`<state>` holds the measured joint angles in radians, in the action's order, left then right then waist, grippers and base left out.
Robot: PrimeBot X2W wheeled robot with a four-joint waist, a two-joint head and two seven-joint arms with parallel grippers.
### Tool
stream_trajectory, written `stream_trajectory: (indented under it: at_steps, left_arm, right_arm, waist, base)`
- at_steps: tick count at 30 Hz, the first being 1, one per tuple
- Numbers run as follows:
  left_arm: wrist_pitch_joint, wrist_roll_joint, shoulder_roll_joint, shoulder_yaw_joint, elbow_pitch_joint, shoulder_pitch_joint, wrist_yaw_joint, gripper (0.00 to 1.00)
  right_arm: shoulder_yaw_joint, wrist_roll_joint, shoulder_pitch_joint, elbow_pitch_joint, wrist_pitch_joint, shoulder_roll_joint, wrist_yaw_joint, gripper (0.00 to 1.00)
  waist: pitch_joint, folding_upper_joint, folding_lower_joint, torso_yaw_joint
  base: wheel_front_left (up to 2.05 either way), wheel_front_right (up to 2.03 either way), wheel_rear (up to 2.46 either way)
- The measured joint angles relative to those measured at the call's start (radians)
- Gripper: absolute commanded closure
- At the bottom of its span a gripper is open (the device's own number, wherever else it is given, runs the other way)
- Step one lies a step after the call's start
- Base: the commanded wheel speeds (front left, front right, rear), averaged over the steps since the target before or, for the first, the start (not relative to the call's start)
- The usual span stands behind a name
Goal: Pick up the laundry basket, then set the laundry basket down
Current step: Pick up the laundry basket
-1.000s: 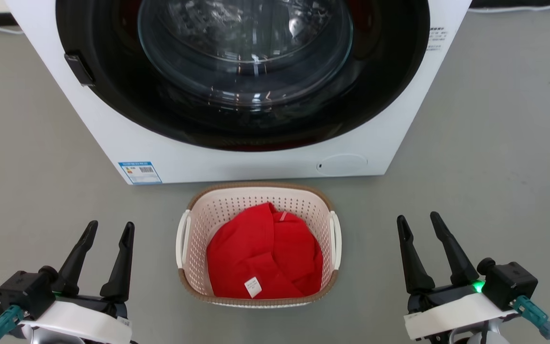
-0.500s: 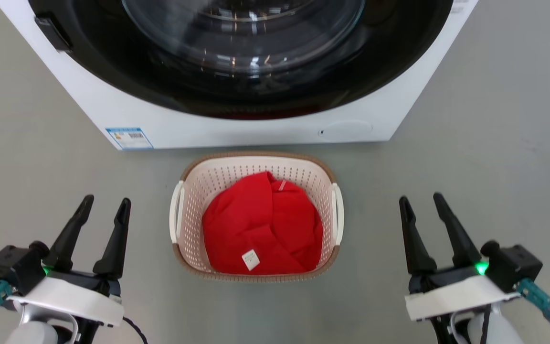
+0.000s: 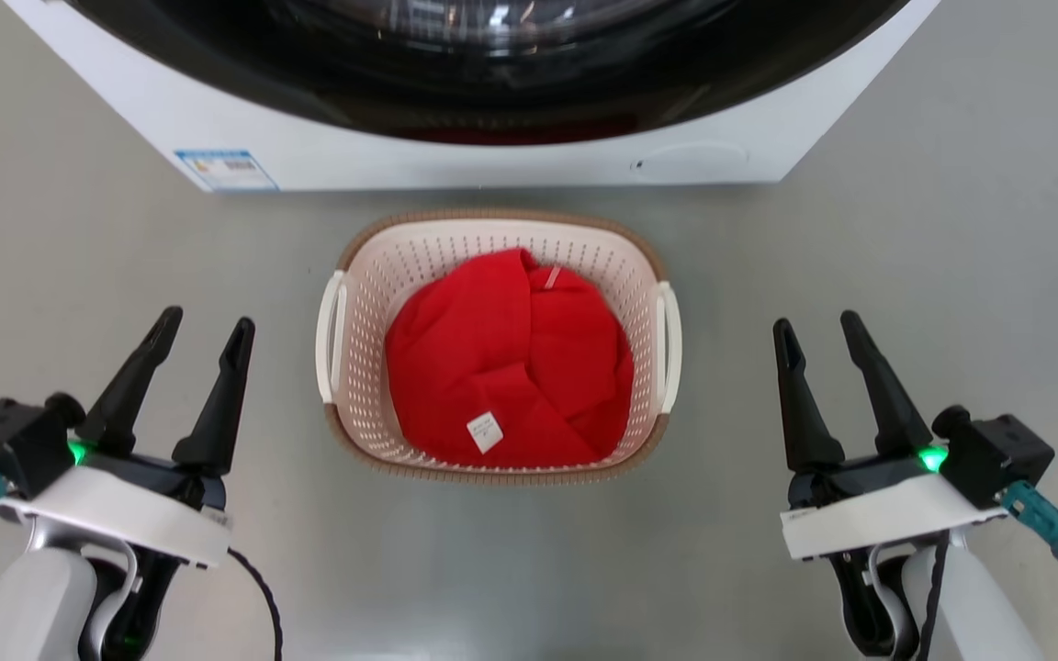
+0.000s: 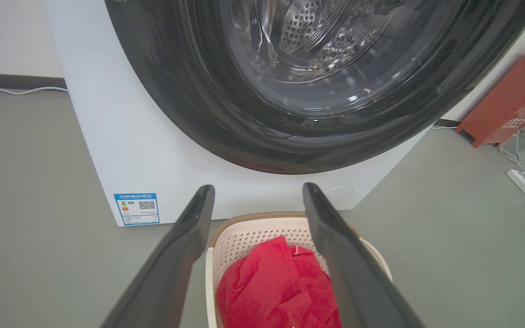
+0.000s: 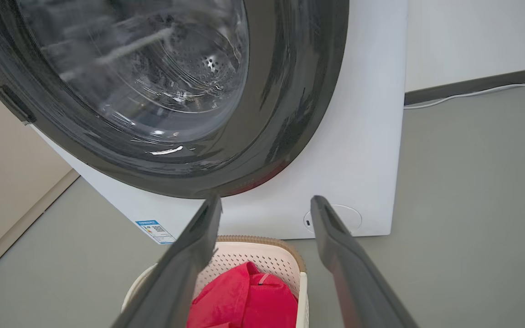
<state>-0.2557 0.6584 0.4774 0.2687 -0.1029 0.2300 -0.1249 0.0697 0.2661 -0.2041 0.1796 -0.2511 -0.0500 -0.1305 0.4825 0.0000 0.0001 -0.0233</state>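
The laundry basket [image 3: 359, 321], cream-pink with a brown rim and white side handles, sits on the grey floor just in front of the washing machine [image 3: 455, 156]. A red garment [image 3: 506, 363] with a white tag fills it. My left gripper [image 3: 203, 326] hangs open to the basket's left, apart from it, nothing between its fingers. To the right of the basket my right gripper [image 3: 818, 323] is open and empty too. The left wrist view has the basket [image 4: 253, 232] low between my fingers [image 4: 185, 241]. The right wrist view shows the basket [image 5: 262, 253] at the bottom.
The washing machine [image 4: 121, 136] has a round dark glass door, shut, close behind the basket. A red-orange box [image 4: 513, 98] leans on the wall at the right, with a power strip [image 4: 524, 180] and cables on the floor. A white cable [image 5: 476, 93] runs along the skirting.
The head camera has tilted down, so the washing machine slid up partly out of the picture and the basket sits higher. Both grippers stay open beside the basket.
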Motion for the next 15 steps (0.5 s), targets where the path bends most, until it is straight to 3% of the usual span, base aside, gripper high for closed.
stream_trajectory:
  at_steps: [15]
  left_arm:
    - [-0.001, 0.06, 0.034, 0.138, -0.104, 0.184, 0.0, 0.0]
  right_arm:
    - [-0.021, 0.0, -0.147, 0.138, 0.0, -0.003, 0.0, 0.0]
  waist:
    - [0.149, 0.0, 0.0, 0.022]
  base:
    - [0.0, 0.0, 0.0]
